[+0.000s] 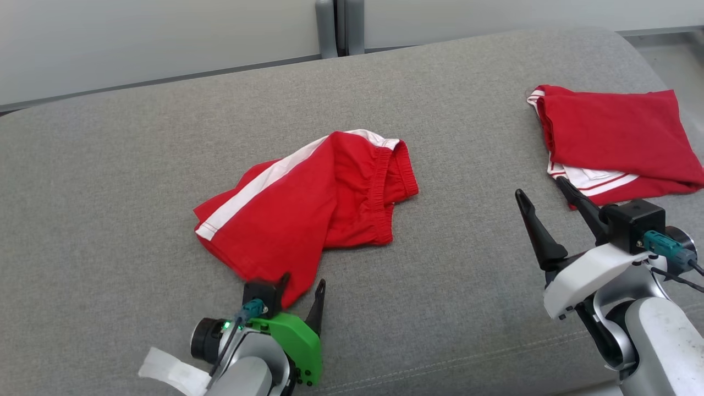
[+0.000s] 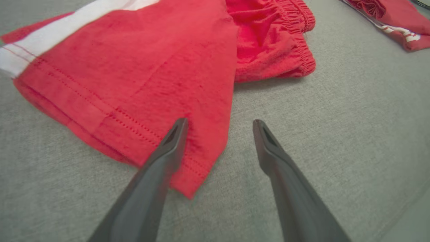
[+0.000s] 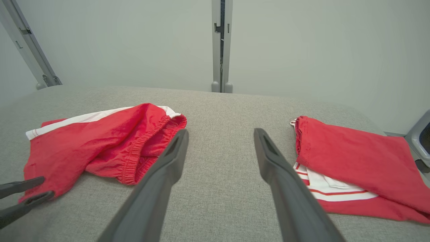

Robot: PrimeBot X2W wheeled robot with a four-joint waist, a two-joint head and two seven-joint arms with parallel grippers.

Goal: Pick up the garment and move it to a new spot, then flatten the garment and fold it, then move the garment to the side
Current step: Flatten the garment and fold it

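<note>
Currently, the crumpled red shorts (image 1: 308, 203), judged the garment in work, lie bunched on the grey padded surface (image 1: 137, 181) directly ahead of the L hand (image 1: 303, 280). The elastic waistband (image 2: 304, 43) is at the far end, to that hand's right, and the white side stripe (image 2: 50, 37) is at far left. L hand: fingers spread, nothing pinched. Per the L wrist view, one finger sits over the near hem corner (image 2: 201, 168) and the other over bare surface just beside it. Contact w/ the cloth: cannot tell. Probable reason for this pos.: a hem corner is a thin, accessible grab point, and closing here would pinch it for the lift to a new spot. R hand (image 1: 540, 187): fingers likewise spread, empty, held over bare surface well apart from the shorts, which lie off to its left, w/ a second red garment (image 1: 616, 137) just ahead and to its right. That item is folded flat, w/ a white-and-red striped layer showing at the edge nearest the R hand. It is judged already set aside, hence its pos. clear of the work area. R hand is probably on standby btwn the two items. Qty: garments 2 (1 crumpled, 1 folded); hands 2; fingers 4, 2 per hand; white side stripe visible on shorts 1. Pick-up not yet done; flatten, fold and move-aside steps outstanding.
</note>
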